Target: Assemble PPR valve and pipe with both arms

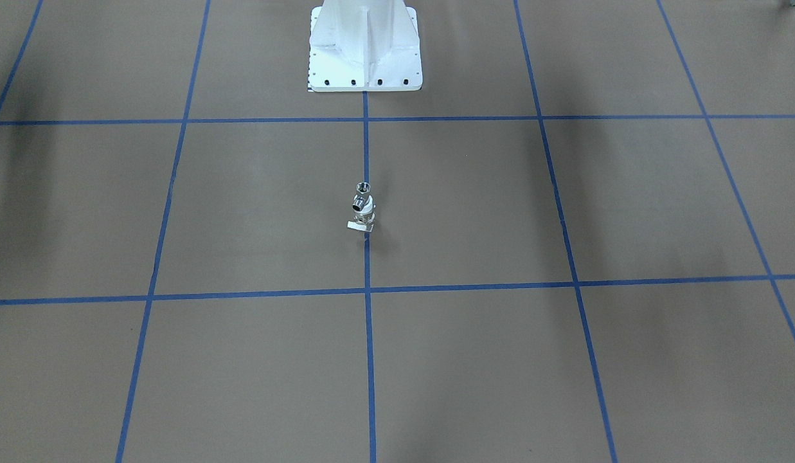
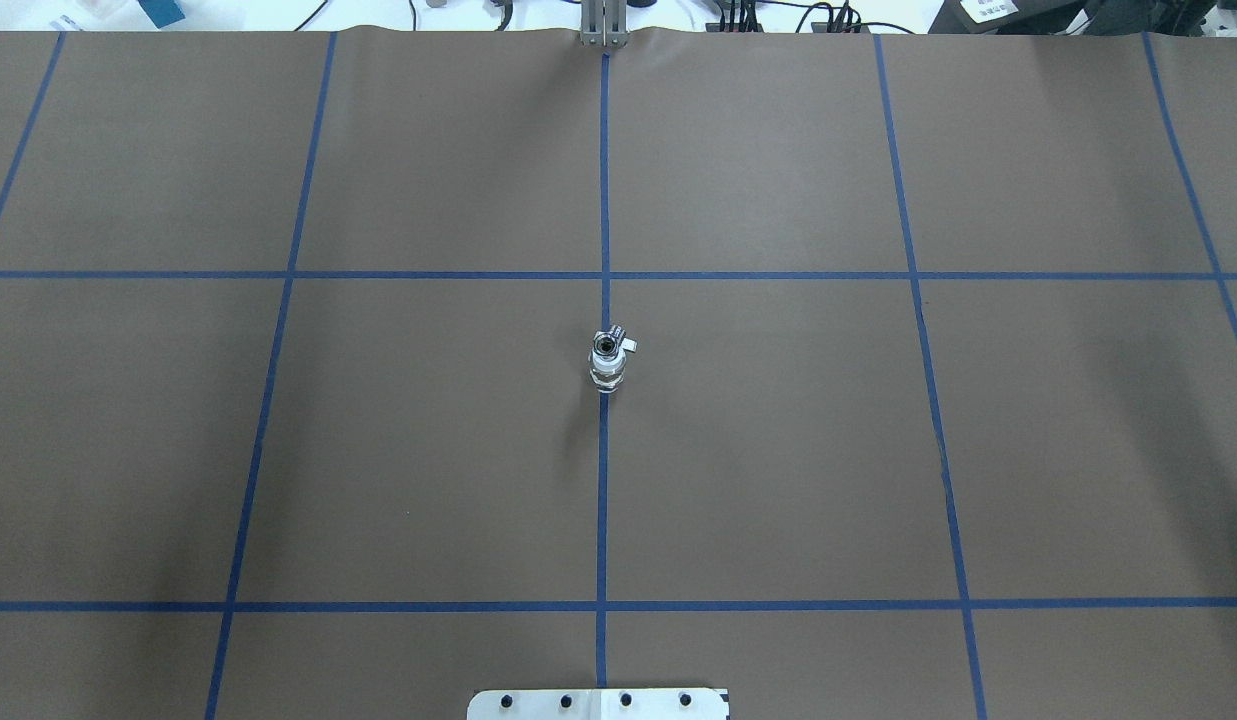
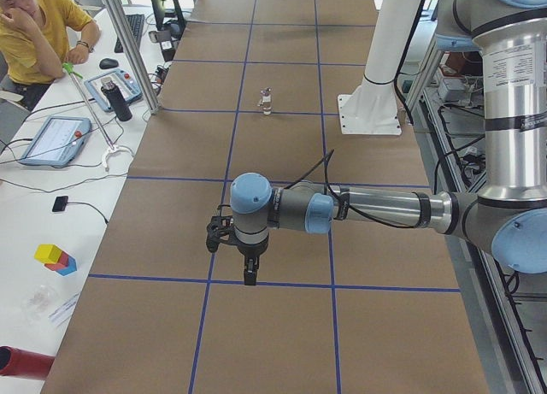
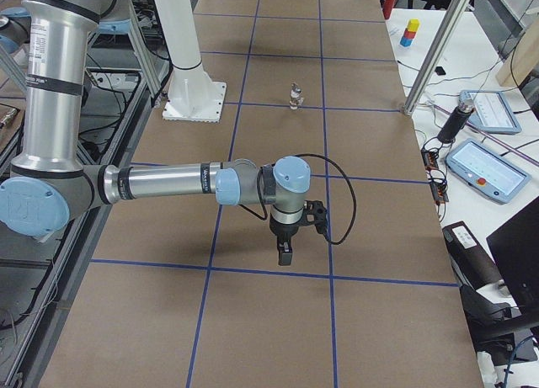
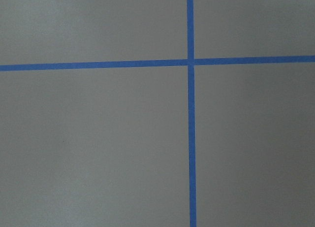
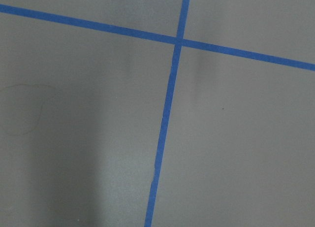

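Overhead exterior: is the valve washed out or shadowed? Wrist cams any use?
Overhead exterior: the PPR valve is tiny, metal glints, faint shadow streak toward the robot. Front-facing: same glints, broad soft shadows on the table. Wrist views: only blue tape, slightly soft.

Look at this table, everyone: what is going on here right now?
Nothing is being handled. The PPR valve and the pipe stand together as one small upright piece on the centre tape line. The left gripper and the right gripper hang over bare table, well away from it, touching nothing.
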